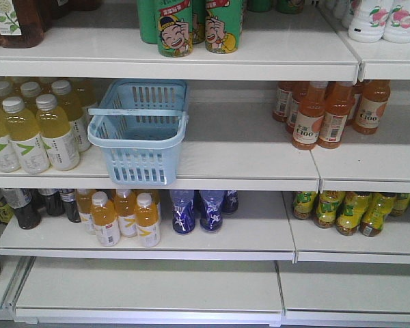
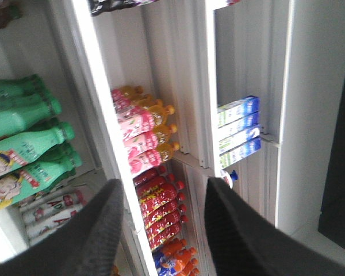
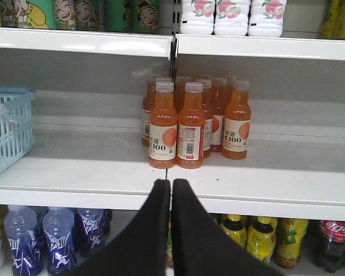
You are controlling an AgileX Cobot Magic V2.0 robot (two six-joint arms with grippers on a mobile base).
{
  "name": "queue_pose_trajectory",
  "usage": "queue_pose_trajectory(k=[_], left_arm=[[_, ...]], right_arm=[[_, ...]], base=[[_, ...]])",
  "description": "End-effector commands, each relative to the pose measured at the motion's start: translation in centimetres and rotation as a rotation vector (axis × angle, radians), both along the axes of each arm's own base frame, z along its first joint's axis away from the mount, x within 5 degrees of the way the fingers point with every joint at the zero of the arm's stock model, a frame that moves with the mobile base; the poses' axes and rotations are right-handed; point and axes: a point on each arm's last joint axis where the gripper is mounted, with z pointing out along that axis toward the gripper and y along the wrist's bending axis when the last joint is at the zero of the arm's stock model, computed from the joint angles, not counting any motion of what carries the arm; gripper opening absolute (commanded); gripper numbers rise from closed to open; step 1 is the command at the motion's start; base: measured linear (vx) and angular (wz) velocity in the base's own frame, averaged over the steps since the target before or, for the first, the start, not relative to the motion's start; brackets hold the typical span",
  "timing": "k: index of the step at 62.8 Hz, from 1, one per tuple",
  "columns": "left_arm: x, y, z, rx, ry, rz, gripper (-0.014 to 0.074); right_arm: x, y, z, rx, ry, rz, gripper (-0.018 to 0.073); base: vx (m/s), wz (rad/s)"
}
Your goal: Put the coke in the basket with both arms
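While the slotted blue plastic basket (image 1: pixel 140 164) sits on the middle shelf (image 1: pixel 246 160), your grippers differ.
Your left gripper (image 2: pixel 161 230) is rolled sideways, its matte black fingers (image 2: pixel 98 236) spread wide around nothing; your right gripper (image 3: pixel 171 230) points level at the orange bottles (image 3: pixel 184 123), wedge fingers pressed together, empty. You cannot tell where the can is.

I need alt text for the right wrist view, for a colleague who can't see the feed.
The right gripper, its black fingers shut together and holding nothing, points at a white shelf carrying a cluster of orange juice bottles. A corner of the light blue basket shows at the left edge.
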Motion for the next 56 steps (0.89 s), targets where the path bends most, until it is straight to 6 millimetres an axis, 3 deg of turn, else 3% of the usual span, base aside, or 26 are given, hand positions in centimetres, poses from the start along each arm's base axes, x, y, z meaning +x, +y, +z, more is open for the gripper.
queue_pose_trajectory(k=[1,9,18,28,49,56], left_arm=[[0.8,0.1,2.1,0.058,-0.010,0.050,0.0349],[3.5,-0.2,3.3,0.140,0.069,0.066,0.0349],[7.8,-0.6,3.1,0.259,0.195,0.079,0.0339],[12.6,-0.9,1.6,0.352,0.341,0.077,0.0279],[20.4,-1.4,-3.3,0.326,0.648,0.004,-0.0004],[22.5,-1.5,-4.3,0.432,0.690,0.014,-0.0008]], right_arm=[[-0.1,0.0,0.4,-0.014,-0.077,0.001,-0.0006],[-0.1,0.0,0.4,-0.014,-0.077,0.001,-0.0006],[-0.1,0.0,0.4,-0.014,-0.077,0.001,-0.0006],[-0.1,0.0,0.4,-0.014,-0.077,0.001,-0.0006],[-0.1,0.0,0.4,-0.014,-0.077,0.001,-0.0006],[-0.1,0.0,0.4,-0.014,-0.077,0.001,-0.0006]], base=[[0.00,0.00],[0.00,0.00],[0.00,0.00],[0.00,0.00],[0.00,0.00],[0.00,0.00]])
